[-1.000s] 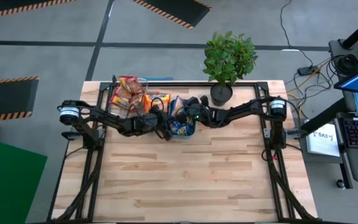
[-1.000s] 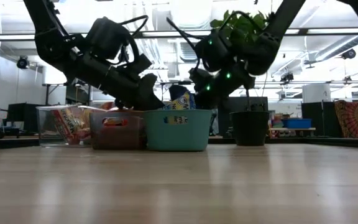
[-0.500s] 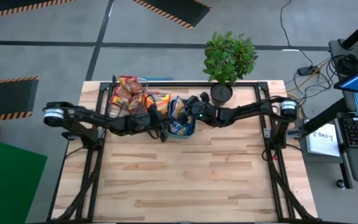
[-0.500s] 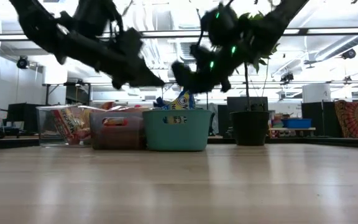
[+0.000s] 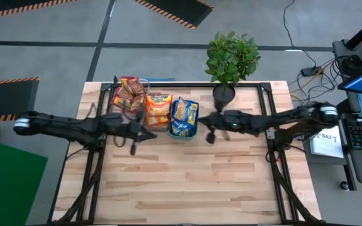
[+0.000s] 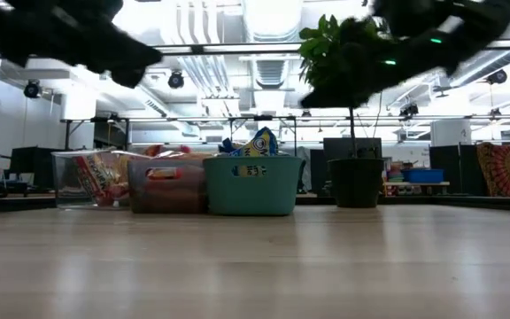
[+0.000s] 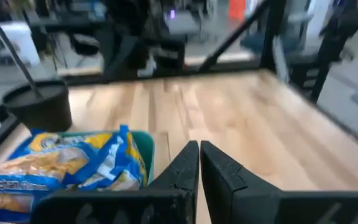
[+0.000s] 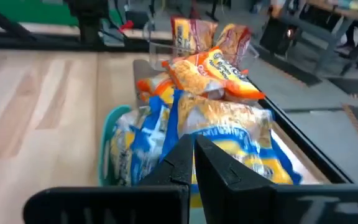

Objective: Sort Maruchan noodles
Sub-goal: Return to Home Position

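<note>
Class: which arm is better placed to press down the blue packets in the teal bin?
Probably right: the right tool hovers nearer the teal bin than the left tool.

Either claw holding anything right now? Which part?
Nothing is held. The left claw and the right claw are both shut and empty; the noodle packs lie in the bins.

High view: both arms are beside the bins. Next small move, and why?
Probably draw both arms back to home. The left gripper and right gripper are shut and empty, the blue Maruchan packets fill the teal bin, and no packet lies on the table.
</note>
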Robot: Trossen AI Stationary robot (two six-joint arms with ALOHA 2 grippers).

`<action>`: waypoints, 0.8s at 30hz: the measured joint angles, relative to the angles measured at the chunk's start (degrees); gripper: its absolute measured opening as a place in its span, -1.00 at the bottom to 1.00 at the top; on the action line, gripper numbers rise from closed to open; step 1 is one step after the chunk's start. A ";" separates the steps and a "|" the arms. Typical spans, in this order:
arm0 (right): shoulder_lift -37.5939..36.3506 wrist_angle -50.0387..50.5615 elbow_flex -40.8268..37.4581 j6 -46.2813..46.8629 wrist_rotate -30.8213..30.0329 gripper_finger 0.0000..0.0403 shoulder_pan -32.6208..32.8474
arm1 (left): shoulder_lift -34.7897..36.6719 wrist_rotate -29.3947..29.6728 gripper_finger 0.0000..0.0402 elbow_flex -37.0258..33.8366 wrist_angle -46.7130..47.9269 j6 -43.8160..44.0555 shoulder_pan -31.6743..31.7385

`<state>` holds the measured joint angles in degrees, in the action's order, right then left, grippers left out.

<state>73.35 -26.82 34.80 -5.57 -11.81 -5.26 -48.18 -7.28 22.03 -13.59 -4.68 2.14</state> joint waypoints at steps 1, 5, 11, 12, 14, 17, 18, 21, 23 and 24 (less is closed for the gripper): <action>-2.01 -2.16 -3.02 0.01 0.23 -0.96 0.03 | 2.91 -0.20 -1.00 -1.64 -0.58 0.58 0.02; -10.16 -9.44 -12.67 -2.58 0.24 -0.96 -0.02 | 13.82 -0.18 -1.00 -7.02 -0.52 1.79 0.11; -22.35 -13.06 -21.42 -6.05 0.25 -0.96 0.00 | 27.72 -0.18 -1.00 -13.16 -0.06 2.24 0.39; -24.61 -12.92 -22.68 -6.41 0.23 -0.96 0.00 | 29.62 -0.18 -1.00 -13.87 0.04 2.54 0.39; -28.54 -13.03 -24.64 -7.17 0.21 -0.96 0.00 | 33.59 -0.18 -1.00 -15.27 0.19 3.07 0.39; -34.60 -12.88 -27.78 -8.18 0.22 -0.96 0.00 | 38.98 -0.18 -1.00 -17.35 1.76 3.83 0.39; -36.46 -12.92 -28.65 -8.61 0.22 -0.96 0.00 | 40.58 -0.18 -1.00 -18.04 2.52 4.19 0.39; -42.51 -13.12 -31.65 -9.47 0.22 -0.96 0.00 | 44.96 -0.18 -1.00 -19.87 2.63 4.79 0.39; -45.76 -14.78 -33.96 -10.45 0.26 -0.96 0.00 | 47.35 -0.18 -1.00 -20.86 2.51 4.80 0.39; -47.30 -13.99 -34.10 -10.85 0.15 -0.96 0.00 | 48.20 -0.18 -1.00 -21.21 2.62 4.80 0.39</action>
<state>26.05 -40.81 0.70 -16.43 -11.66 -5.26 0.02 -7.46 0.82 -10.97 0.12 2.52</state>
